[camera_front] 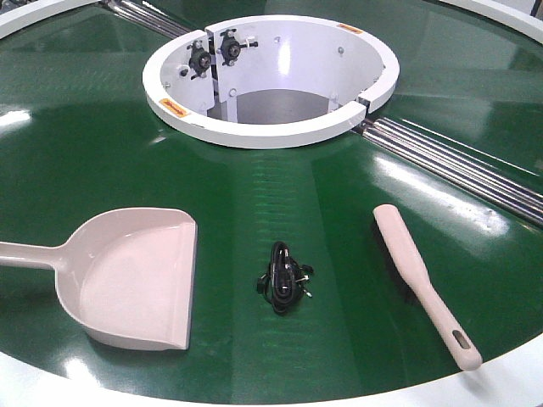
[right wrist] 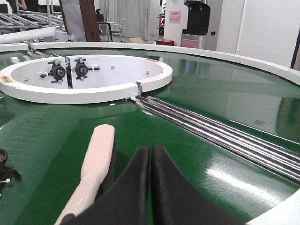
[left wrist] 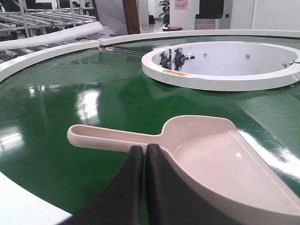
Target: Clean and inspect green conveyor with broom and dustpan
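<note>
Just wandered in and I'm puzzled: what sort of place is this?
Likely a factory or logistics test hall: a big circular green conveyor with steel rollers set into it, and more roller racks standing behind.

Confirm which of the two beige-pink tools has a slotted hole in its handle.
The broom, the narrow brush right of the black cable bundle: slot near its handle tip. The dustpan is the wide scoop, no slot visible.

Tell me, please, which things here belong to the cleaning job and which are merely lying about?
Belong to the job: green conveyor, dustpan, broom.
Just lying about: black cable bundle on the belt between dustpan and broom; metal racks beyond the rim.
</note>
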